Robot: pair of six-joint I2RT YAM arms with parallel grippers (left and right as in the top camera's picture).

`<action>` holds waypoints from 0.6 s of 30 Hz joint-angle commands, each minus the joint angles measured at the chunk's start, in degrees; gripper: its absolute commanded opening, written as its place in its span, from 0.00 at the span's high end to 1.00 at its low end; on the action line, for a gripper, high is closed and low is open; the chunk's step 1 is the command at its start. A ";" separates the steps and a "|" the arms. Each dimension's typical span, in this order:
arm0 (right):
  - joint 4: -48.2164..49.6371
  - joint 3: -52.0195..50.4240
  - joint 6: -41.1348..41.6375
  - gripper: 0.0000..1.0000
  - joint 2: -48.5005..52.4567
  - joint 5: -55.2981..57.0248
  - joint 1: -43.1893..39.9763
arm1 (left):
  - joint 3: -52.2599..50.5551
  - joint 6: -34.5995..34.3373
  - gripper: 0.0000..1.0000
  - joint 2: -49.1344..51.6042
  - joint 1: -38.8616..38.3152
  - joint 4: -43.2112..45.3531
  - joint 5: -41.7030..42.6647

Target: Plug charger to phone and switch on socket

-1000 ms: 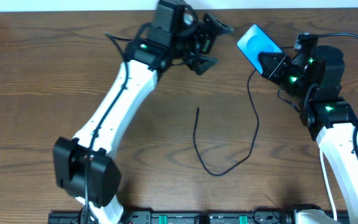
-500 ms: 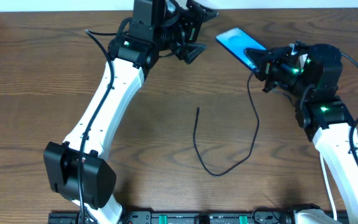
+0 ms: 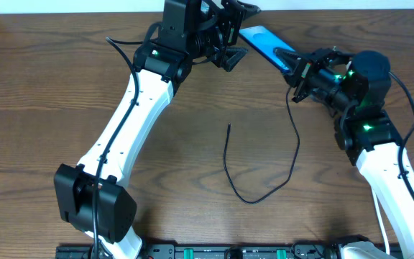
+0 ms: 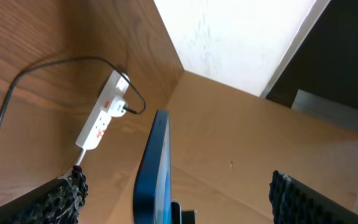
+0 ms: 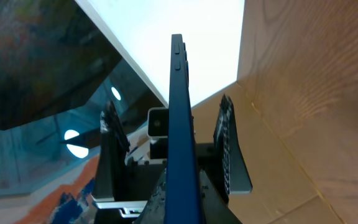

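My right gripper (image 3: 294, 67) is shut on the lower end of the phone (image 3: 263, 42) and holds it tilted above the table's far edge. In the right wrist view the phone (image 5: 180, 118) stands edge-on. My left gripper (image 3: 240, 34) is open, and the phone's free end (image 4: 156, 163) lies between its fingers (image 4: 64, 198) without touching them. The charger cable (image 3: 251, 199) lies loose on the table, its connector tip (image 3: 228, 127) near the middle. The white socket (image 4: 101, 117) lies on the wood in the left wrist view, with a black cable running into it.
The table's back edge and a white wall (image 4: 229, 37) are close behind both grippers. The left arm (image 3: 131, 122) crosses the table's left half diagonally. The right arm (image 3: 390, 165) stands along the right side. A black rail (image 3: 214, 252) runs along the front edge.
My right gripper has carried the phone to the left and farther back, into the gap of the left gripper. The left gripper shifted slightly. The cable on the table has not moved.
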 commanded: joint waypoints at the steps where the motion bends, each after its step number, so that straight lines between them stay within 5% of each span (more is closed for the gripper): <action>1: 0.94 1.27 1.99 0.98 -0.39 1.68 1.40 | 0.26 0.39 0.08 -0.52 -0.79 -0.24 -3.69; 14: 2.12 1.27 1.70 0.99 -0.39 2.78 2.38 | 0.26 7.08 0.14 -0.52 -4.96 -0.46 -9.51; 18: 2.12 1.27 1.70 0.98 -0.39 2.75 2.40 | 0.26 7.10 0.28 -0.52 -5.03 -0.46 -9.53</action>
